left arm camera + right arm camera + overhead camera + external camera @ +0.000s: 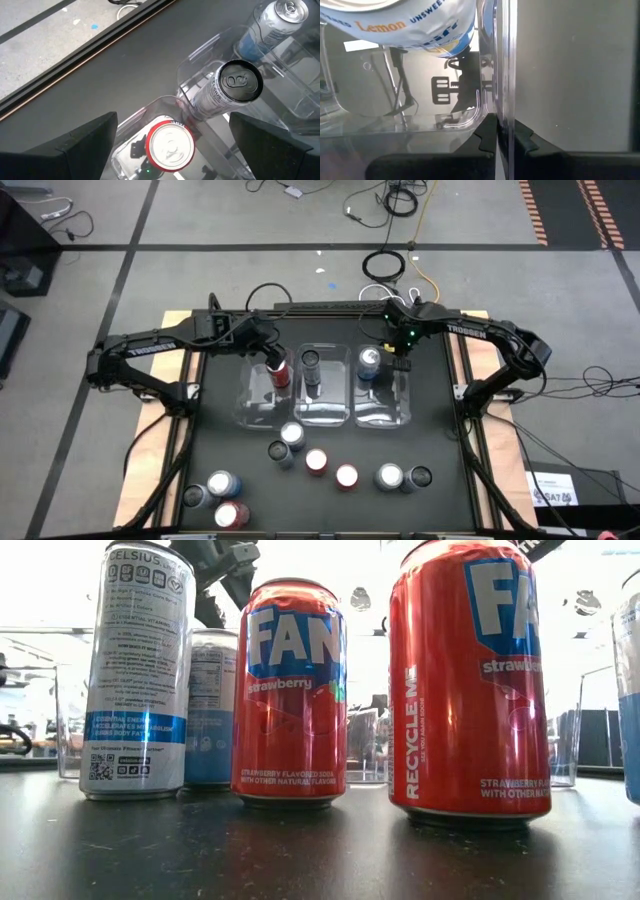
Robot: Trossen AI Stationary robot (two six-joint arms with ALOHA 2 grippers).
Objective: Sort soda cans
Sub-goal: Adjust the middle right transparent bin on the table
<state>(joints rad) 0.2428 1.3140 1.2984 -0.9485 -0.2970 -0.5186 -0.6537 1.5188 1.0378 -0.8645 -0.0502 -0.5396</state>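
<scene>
cans stand loose (316,461) on the table's near half. beyond, three clear bins (325,412) sit side by side, one can each. left gripper (275,363), fingers spread, hovers over the red can (280,375); right gripper (399,365) pinches the right bin's outer wall (504,75), beside the silver-blue can (369,361).

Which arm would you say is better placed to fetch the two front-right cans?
Probably the right: the right end effector sits by the right bin, nearer those cans, while the left end effector hovers over the red can in the left bin.
</scene>
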